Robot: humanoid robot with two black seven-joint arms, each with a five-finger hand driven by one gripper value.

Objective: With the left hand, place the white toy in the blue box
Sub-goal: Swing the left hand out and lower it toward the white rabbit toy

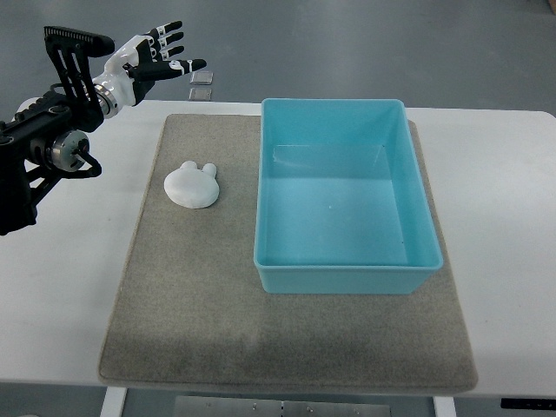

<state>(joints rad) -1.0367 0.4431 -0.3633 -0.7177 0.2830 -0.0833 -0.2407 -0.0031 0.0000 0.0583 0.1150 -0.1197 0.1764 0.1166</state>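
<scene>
White counter [512, 217] under a grey mat [208, 295], and on that mat lies one white toy [191, 184] — a small rounded bunny shape with two stubby ears, just left of the one blue box [347, 195], which sits empty. It looks light and smooth, probably firm or slightly squashy, so the likely best hold is a pinch across its domed body from above, not the little ears. One left hand [155, 54] hovers well beyond the toy at the counter's far left edge — fingers stretched out, grasping nothing; no right hand shows.
</scene>
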